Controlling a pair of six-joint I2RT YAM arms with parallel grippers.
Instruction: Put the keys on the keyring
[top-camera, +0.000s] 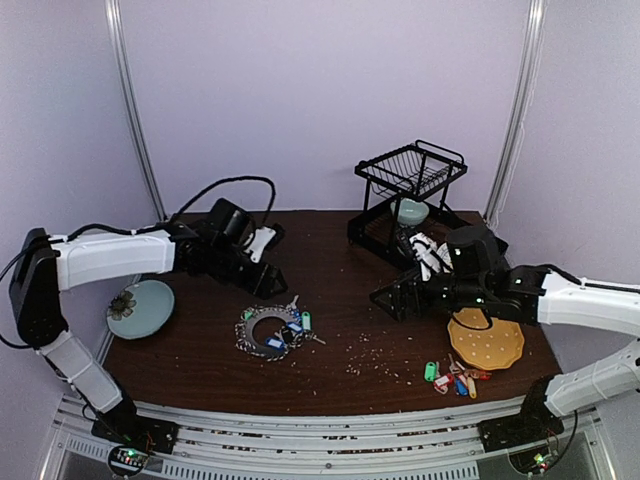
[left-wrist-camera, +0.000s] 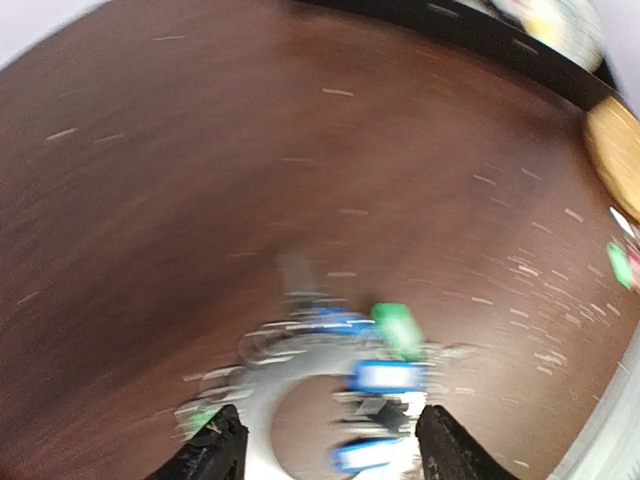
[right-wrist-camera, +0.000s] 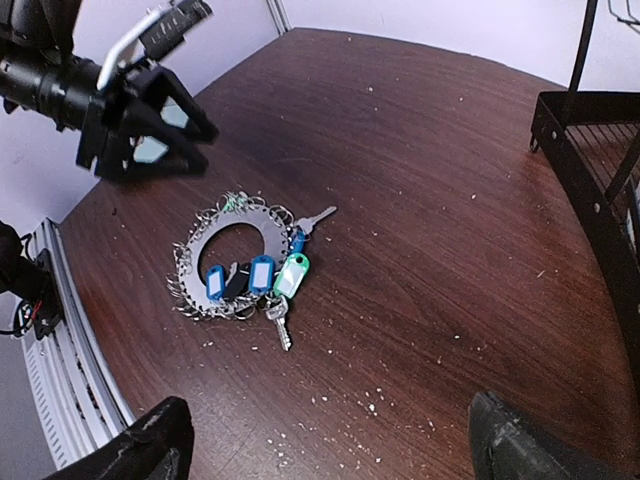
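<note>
The keyring, a flat silver ring edged with small loops, lies on the dark table left of centre. Blue and green tagged keys hang on its right side, and a bare silver key points away from it. My left gripper is open and hovers just behind the ring. In the blurred left wrist view the ring sits between its fingertips. My right gripper is open and empty, to the right of the ring. A loose bunch of red, yellow, blue and green tagged keys lies at the front right.
A yellow scalloped plate lies under my right arm. A black wire dish rack stands at the back right. A pale teal plate sits at the left edge. Small crumbs are scattered over the middle of the table.
</note>
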